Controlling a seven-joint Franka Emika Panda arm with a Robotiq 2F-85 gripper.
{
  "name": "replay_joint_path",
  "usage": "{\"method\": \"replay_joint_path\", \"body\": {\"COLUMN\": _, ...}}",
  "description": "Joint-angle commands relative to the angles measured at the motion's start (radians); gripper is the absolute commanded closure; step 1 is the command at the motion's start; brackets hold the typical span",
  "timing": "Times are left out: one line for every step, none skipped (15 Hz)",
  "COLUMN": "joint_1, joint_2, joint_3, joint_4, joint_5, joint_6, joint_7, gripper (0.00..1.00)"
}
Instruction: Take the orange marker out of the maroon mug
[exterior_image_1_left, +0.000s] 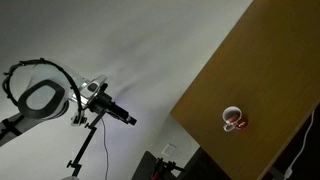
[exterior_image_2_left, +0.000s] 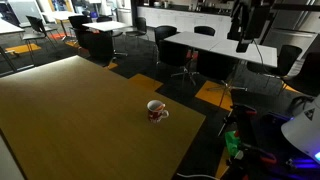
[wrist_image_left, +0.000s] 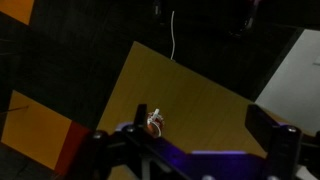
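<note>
The maroon mug (exterior_image_2_left: 157, 112) stands alone on the wooden table (exterior_image_2_left: 70, 120), near its corner. It also shows in an exterior view (exterior_image_1_left: 234, 120) and small in the wrist view (wrist_image_left: 155, 126). The orange marker (wrist_image_left: 156, 115) lies inside the mug in the wrist view. I cannot make it out clearly in the exterior views. My gripper (wrist_image_left: 185, 140) hangs high above and off to the side of the table, far from the mug. It also appears in both exterior views (exterior_image_1_left: 127, 117) (exterior_image_2_left: 246, 30). Its fingers are spread wide and empty.
The table ends close beside the mug (exterior_image_2_left: 205, 120). Beyond it lie dark carpet with orange patches (wrist_image_left: 35, 135), office chairs (exterior_image_2_left: 190, 55) and white tables (exterior_image_2_left: 215, 42). A tripod (exterior_image_1_left: 85, 150) stands near the arm.
</note>
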Motion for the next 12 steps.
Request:
{"method": "replay_joint_path", "body": {"joint_1": 0.02, "joint_2": 0.002, "joint_3": -0.017, "joint_4": 0.002, "joint_5": -0.011, "joint_6": -0.003, "joint_7": 0.01, "gripper": 0.0}}
{"method": "replay_joint_path", "body": {"joint_1": 0.02, "joint_2": 0.002, "joint_3": -0.017, "joint_4": 0.002, "joint_5": -0.011, "joint_6": -0.003, "joint_7": 0.01, "gripper": 0.0}}
{"method": "replay_joint_path", "body": {"joint_1": 0.02, "joint_2": 0.002, "joint_3": -0.017, "joint_4": 0.002, "joint_5": -0.011, "joint_6": -0.003, "joint_7": 0.01, "gripper": 0.0}}
{"method": "replay_joint_path", "body": {"joint_1": 0.02, "joint_2": 0.002, "joint_3": -0.017, "joint_4": 0.002, "joint_5": -0.011, "joint_6": -0.003, "joint_7": 0.01, "gripper": 0.0}}
{"method": "replay_joint_path", "body": {"joint_1": 0.019, "joint_2": 0.002, "joint_3": -0.017, "joint_4": 0.002, "joint_5": -0.011, "joint_6": -0.003, "joint_7": 0.01, "gripper": 0.0}}
{"method": "replay_joint_path", "body": {"joint_1": 0.02, "joint_2": 0.002, "joint_3": -0.017, "joint_4": 0.002, "joint_5": -0.011, "joint_6": -0.003, "joint_7": 0.01, "gripper": 0.0}}
{"method": "replay_joint_path", "body": {"joint_1": 0.017, "joint_2": 0.0, "joint_3": -0.015, "joint_4": 0.001, "joint_5": -0.016, "joint_6": 0.009, "joint_7": 0.016, "gripper": 0.0}}
{"method": "replay_joint_path", "body": {"joint_1": 0.013, "joint_2": 0.001, "joint_3": -0.013, "joint_4": 0.007, "joint_5": -0.021, "joint_6": 0.02, "joint_7": 0.024, "gripper": 0.0}}
{"method": "replay_joint_path", "body": {"joint_1": 0.007, "joint_2": 0.004, "joint_3": -0.013, "joint_4": 0.015, "joint_5": -0.025, "joint_6": 0.035, "joint_7": 0.033, "gripper": 0.0}}
{"method": "replay_joint_path", "body": {"joint_1": 0.0, "joint_2": 0.012, "joint_3": -0.013, "joint_4": 0.027, "joint_5": -0.035, "joint_6": 0.053, "joint_7": 0.036, "gripper": 0.0}}
{"method": "replay_joint_path", "body": {"joint_1": -0.001, "joint_2": 0.02, "joint_3": -0.016, "joint_4": 0.038, "joint_5": -0.043, "joint_6": 0.061, "joint_7": 0.026, "gripper": 0.0}}
{"method": "replay_joint_path", "body": {"joint_1": -0.007, "joint_2": 0.028, "joint_3": -0.016, "joint_4": 0.048, "joint_5": -0.056, "joint_6": 0.078, "joint_7": 0.031, "gripper": 0.0}}
